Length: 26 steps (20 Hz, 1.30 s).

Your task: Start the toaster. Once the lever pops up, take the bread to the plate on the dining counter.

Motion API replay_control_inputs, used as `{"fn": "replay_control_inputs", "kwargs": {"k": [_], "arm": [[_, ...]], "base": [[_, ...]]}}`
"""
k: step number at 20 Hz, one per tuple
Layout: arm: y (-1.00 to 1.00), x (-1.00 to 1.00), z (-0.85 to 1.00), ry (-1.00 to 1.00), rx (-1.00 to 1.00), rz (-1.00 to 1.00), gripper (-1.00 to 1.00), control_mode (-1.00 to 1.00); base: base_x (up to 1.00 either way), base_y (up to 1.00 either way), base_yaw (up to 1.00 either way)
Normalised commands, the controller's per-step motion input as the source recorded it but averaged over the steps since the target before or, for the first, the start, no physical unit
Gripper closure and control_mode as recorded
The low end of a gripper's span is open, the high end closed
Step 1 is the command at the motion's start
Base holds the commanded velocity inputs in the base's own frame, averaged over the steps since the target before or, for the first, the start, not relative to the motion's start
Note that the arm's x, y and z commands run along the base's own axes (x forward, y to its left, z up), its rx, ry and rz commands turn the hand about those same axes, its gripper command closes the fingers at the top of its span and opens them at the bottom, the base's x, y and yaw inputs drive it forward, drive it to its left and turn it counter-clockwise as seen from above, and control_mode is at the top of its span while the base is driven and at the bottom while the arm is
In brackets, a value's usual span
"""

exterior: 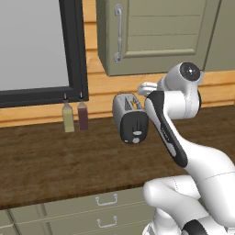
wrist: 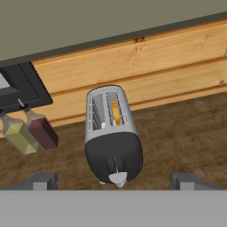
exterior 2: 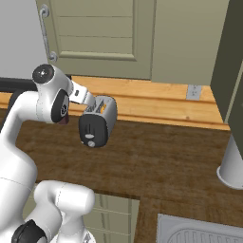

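Note:
The silver toaster (wrist: 108, 117) stands on the dark wooden worktop (wrist: 186, 133), its black end panel (wrist: 114, 155) facing me. A tan-orange slice of bread (wrist: 115, 111) sits down in one of its two slots. The lever's track shows as a thin line (wrist: 115, 164) on the panel, above the pale dial (wrist: 118, 178). My gripper (wrist: 114, 181) hovers over the panel end, open, with its fingertips (wrist: 42, 181) far apart and holding nothing. The toaster (exterior: 131, 117) (exterior 2: 98, 121) also shows beside my arm in both base views. The plate and the dining counter are out of view.
Two bottles, one yellow (exterior: 68, 118) and one dark red (exterior: 83, 116), stand left of the toaster under the black window frame (exterior: 75, 50). Wall cabinets (exterior: 156, 32) hang above. A sink (exterior 2: 199, 232) and a grey cylinder (exterior 2: 232, 163) lie to the right.

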Motion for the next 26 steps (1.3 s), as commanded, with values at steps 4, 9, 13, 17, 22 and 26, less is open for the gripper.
{"fn": "replay_control_inputs", "kwargs": {"k": [4,9,13,17,22,26], "arm": [[0.0,0.0,0.0,0.0,0.0,0.0,-1.0,-1.0],[0.0,0.0,0.0,0.0,0.0,0.0,-1.0,-1.0],[0.0,0.0,0.0,0.0,0.0,0.0,-1.0,-1.0],[0.0,0.0,0.0,0.0,0.0,0.0,-1.0,-1.0],[0.0,0.0,0.0,0.0,0.0,0.0,-1.0,-1.0],[0.0,0.0,0.0,0.0,0.0,0.0,-1.0,-1.0]], "base": [[0.0,0.0,0.0],[0.0,0.0,0.0],[0.0,0.0,0.0],[0.0,0.0,0.0],[0.0,0.0,0.0],[0.0,0.0,0.0]]}}
